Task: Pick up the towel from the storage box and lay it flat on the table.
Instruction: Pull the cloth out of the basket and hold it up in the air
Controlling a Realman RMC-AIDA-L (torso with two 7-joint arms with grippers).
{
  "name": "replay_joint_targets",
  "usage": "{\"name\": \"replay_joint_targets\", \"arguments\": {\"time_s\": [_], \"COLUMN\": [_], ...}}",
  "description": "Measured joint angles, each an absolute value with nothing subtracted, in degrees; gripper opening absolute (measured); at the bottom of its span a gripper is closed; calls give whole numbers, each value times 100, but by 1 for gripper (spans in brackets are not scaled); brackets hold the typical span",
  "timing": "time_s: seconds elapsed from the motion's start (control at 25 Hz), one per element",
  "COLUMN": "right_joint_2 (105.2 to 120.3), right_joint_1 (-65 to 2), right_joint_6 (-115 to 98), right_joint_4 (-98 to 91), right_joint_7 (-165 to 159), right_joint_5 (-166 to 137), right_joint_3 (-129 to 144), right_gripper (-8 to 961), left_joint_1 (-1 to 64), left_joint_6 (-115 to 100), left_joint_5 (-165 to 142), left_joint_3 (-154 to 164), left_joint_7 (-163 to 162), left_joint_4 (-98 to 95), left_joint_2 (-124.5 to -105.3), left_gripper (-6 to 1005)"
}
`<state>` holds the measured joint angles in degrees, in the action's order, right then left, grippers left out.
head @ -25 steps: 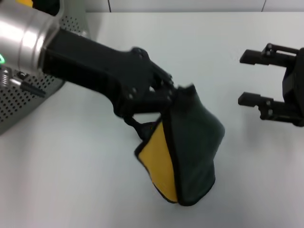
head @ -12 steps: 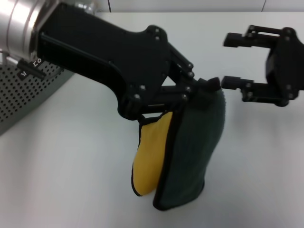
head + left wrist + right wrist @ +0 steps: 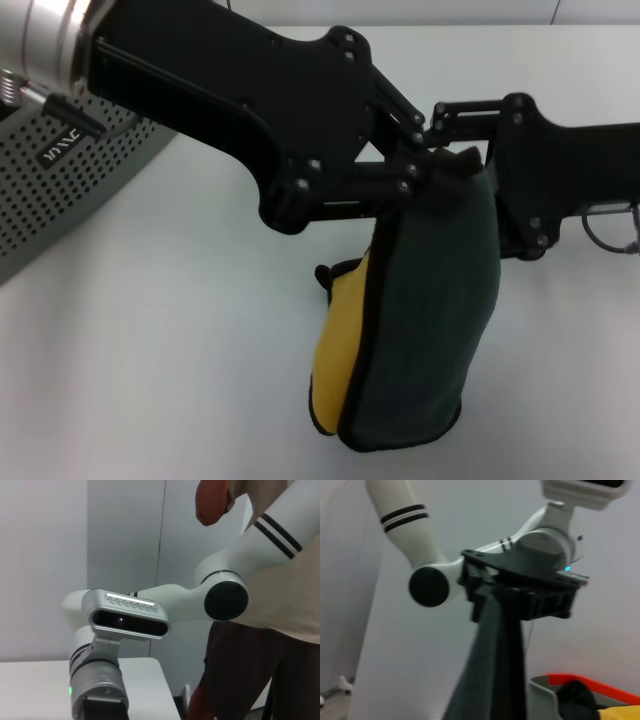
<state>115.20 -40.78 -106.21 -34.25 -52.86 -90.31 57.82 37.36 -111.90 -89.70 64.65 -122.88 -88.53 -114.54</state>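
The towel (image 3: 420,320) hangs folded from my left gripper (image 3: 435,175), dark green face outward and yellow face (image 3: 335,350) on the left. Its lower end is close to the white table (image 3: 150,350). My left gripper is shut on the towel's top edge. My right gripper (image 3: 447,150) reaches in from the right, open. Its upper finger (image 3: 465,106) is above the towel's top corner and its lower finger is hidden behind the cloth. In the right wrist view the towel (image 3: 490,670) hangs from the left gripper (image 3: 520,600). The grey perforated storage box (image 3: 70,190) stands at the far left.
The right wrist view shows a grey bin rim (image 3: 542,690) with an orange edge and a yellow cloth (image 3: 620,712) inside. The left wrist view shows only my right arm (image 3: 130,615) and a person (image 3: 265,645) standing beside it.
My left gripper has lifted the towel higher and it now hangs longer. My right gripper has moved left, from apart on the right to the towel's top corner.
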Motion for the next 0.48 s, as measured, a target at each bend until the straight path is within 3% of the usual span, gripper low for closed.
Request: {"name": "replay_joint_targets", "arguments": {"time_s": [0.48], "right_joint_2": [11482], "right_joint_1": [-4045], "right_joint_6": [-10743], "right_joint_4": [-3697], "right_joint_7": [-5358], "right_joint_5": [-9058], "right_joint_3": [6153], "right_gripper": [631], "left_joint_1": [3750], "left_joint_6": [-11184], "left_joint_5": [-9194], "left_joint_3": [6480], "left_joint_7": [-12270], "left_joint_4": [-8834], "left_joint_2": [-11464], "left_gripper": [13]}}
